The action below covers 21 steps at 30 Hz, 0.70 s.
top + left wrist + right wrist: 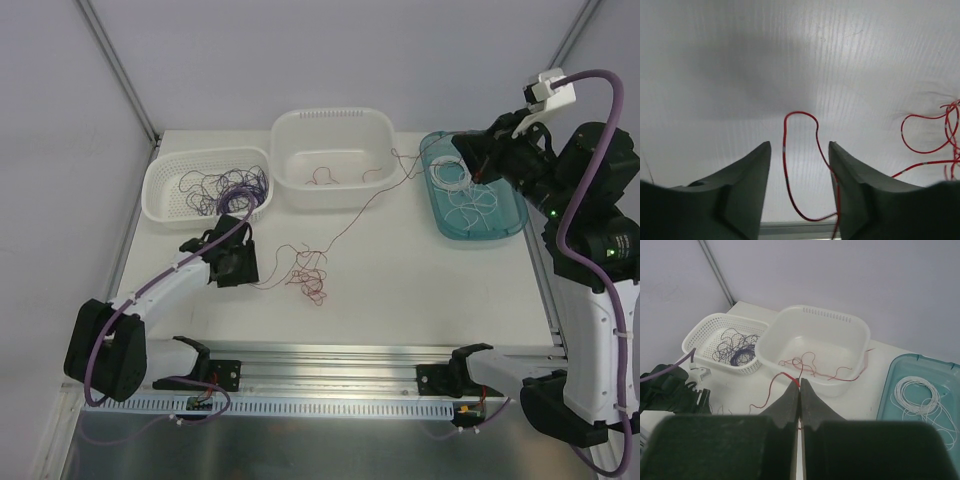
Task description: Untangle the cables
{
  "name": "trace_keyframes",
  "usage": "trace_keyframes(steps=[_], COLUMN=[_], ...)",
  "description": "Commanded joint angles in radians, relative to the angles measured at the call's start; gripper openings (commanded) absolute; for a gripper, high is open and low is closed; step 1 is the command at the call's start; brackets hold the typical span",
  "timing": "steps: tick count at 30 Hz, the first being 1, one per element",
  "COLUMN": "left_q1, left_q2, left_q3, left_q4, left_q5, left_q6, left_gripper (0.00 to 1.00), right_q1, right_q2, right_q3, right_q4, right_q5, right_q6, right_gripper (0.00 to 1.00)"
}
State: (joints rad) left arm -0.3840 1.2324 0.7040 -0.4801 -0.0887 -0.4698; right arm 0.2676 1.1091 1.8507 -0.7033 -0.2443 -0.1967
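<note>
Red wire (pixel 782 373), hair-thin, limp and springy, is pinched in the closed tips of the right gripper (pixel 800 386) and runs toward the red tangle (pixel 305 275) mid-table. There the left gripper (pixel 800 150), half open, straddles a loose loop (pixel 785 150). It is best pinched on a free strand and drawn gently. The white tub (pixel 333 118), purple-wire basket (pixel 160 190) and teal tray (pixel 500 228) stand beyond, and their rims may snag.

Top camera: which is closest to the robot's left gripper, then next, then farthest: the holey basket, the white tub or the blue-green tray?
1. Holey basket, just behind the left gripper.
2. White tub, back middle.
3. Blue-green tray, far right.
</note>
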Motion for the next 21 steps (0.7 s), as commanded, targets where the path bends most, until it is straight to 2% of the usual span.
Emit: trace_keyframes(steps=[1, 2, 3, 6, 8, 12, 13, 16, 21], left_q1=[0.014, 0.014, 0.013, 0.013, 0.014, 0.013, 0.014, 0.011, -0.004], left_q2=[-0.013, -0.027, -0.065, -0.166, -0.215, -0.335, -0.353, -0.419, -0.401], left_q3=[0.002, 0.008, 0.021, 0.066, 0.089, 0.115, 0.109, 0.074, 0.072], left_q4=[-0.034, -0.029, -0.023, -0.002, 0.015, 0.084, 0.136, 0.246, 0.301], left_q5=[0.001, 0.03, 0.044, 0.087, 0.133, 0.298, 0.399, 0.559, 0.586], left_q6=[-0.036, -0.038, -0.03, 0.02, 0.065, 0.207, 0.227, 0.281, 0.327], left_gripper=[0.54, 0.58, 0.68, 0.88, 0.94, 0.99, 0.99, 0.99, 0.99], right_q1=[-0.004, -0.004, -0.004, -0.002, -0.002, 0.022, 0.028, 0.061, 0.1], right_q2=[-0.002, 0.001, 0.008, 0.014, 0.008, -0.006, -0.009, -0.003, 0.001], right_q3=[0.073, 0.067, 0.058, -0.037, -0.097, -0.228, -0.263, -0.301, -0.347], right_q4=[0.065, 0.062, 0.057, 0.057, 0.083, 0.142, 0.152, 0.146, 0.148], right_q5=[-0.006, -0.012, -0.026, -0.081, -0.128, -0.2, -0.199, -0.201, -0.182], right_q6=[0.022, 0.025, 0.031, 0.066, 0.11, 0.169, 0.172, 0.169, 0.163], right_gripper=[0.01, 0.01, 0.01, 0.01, 0.01, 0.01, 0.01, 0.01, 0.01])
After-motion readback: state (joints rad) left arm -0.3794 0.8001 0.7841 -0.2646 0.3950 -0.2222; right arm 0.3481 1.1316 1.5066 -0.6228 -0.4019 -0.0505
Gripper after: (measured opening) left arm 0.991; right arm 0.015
